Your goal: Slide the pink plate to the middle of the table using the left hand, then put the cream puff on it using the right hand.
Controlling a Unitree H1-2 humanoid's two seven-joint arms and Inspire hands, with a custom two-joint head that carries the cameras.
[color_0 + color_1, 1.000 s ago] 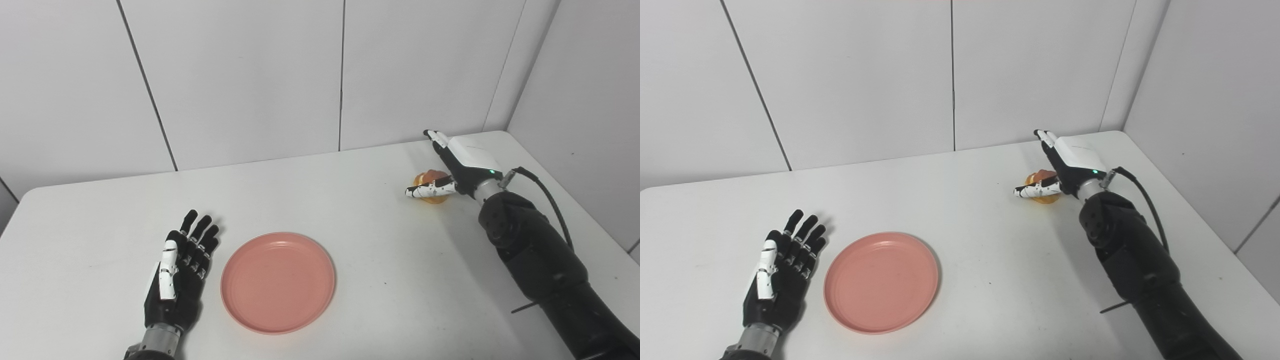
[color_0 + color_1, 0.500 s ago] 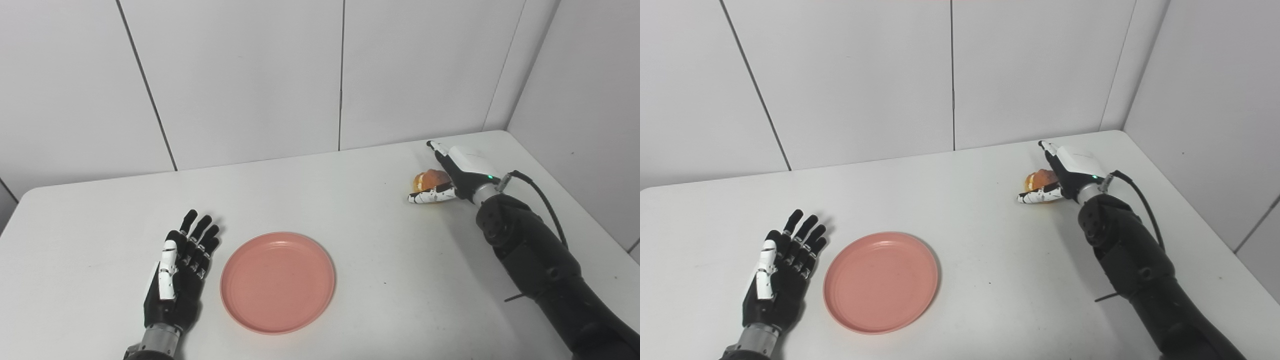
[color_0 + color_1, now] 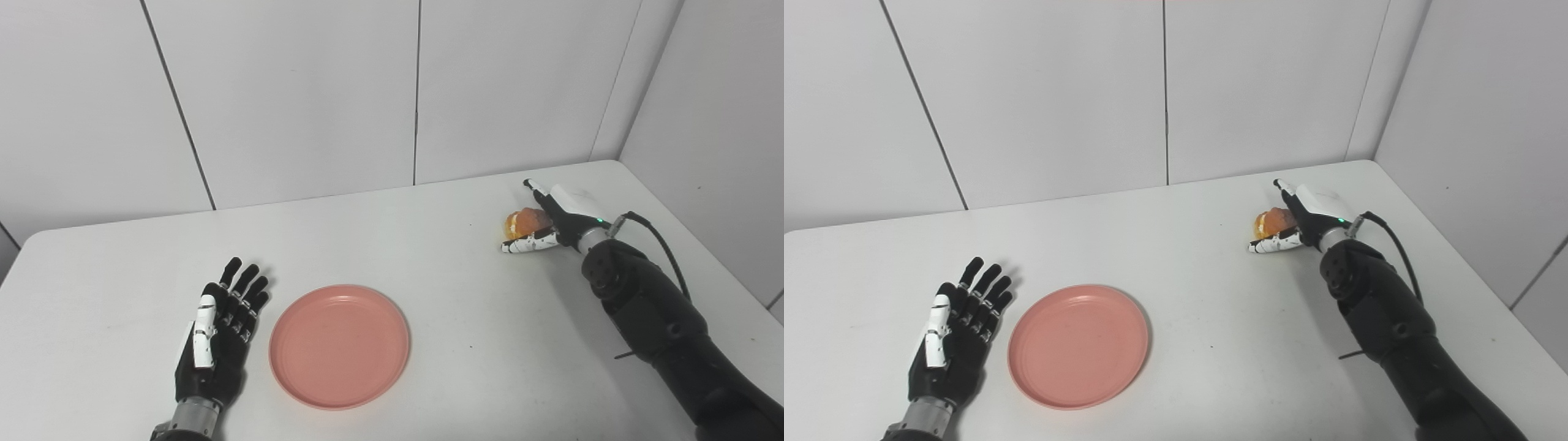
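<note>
The pink plate (image 3: 340,345) lies flat on the white table (image 3: 392,245), a little left of the table's middle. Just left of it my left hand (image 3: 219,331) rests flat, open, fingers spread, not touching the rim. At the far right the golden cream puff (image 3: 519,223) sits on the table. My right hand (image 3: 560,215) is low around it, open, thumb stretched out in front of the puff and the fingers behind it. Part of the puff is hidden by the hand.
White wall panels stand behind the table and along its right side. A black cable (image 3: 658,236) loops off the right wrist. Bare table top lies between the plate and the cream puff.
My right hand has come down and drawn slightly nearer, settling around the cream puff. The left hand and the plate have not moved.
</note>
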